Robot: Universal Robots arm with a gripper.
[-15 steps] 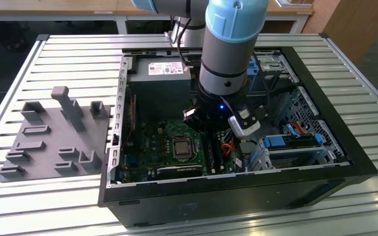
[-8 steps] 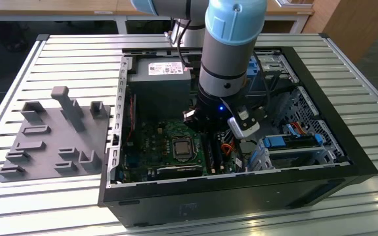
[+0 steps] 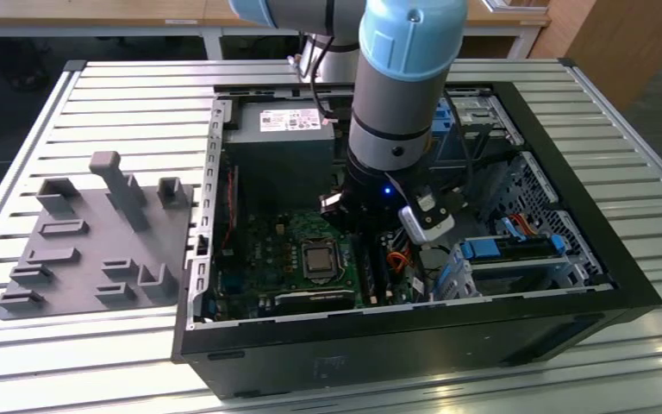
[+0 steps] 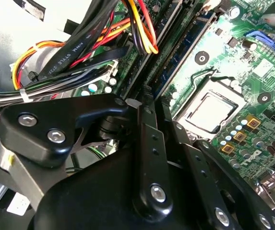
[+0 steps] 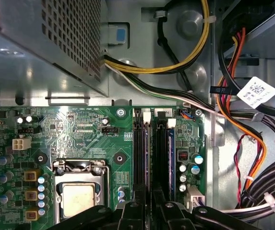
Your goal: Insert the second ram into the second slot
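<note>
In both wrist views the one claw (image 5: 148,194) (image 4: 149,103) sits nearest you, black and low over the green motherboard (image 5: 79,124). It is partly open, and you cannot tell from these views whether it is gripping anything.

Just beyond it run dark memory slots (image 5: 139,153), side by side. The second ram (image 5: 171,155) stands on edge in the slot bank, touching the slot beneath it. It shows as one thin, long blue strip, seen edge-on, so its chips and label are hidden. In the second wrist view the same blue strip (image 4: 190,43) runs away from the claw.

Beside the slots lies one square processor socket (image 5: 81,191). Farther off, bundled cables (image 5: 233,110) cross the case wall.

In the exterior view, one arm (image 3: 406,103) reaches down into one open computer case (image 3: 607,259). On the exterior view's left, one grey fixture tray (image 3: 90,250) rests on the slatted tabletop (image 3: 135,95).
</note>
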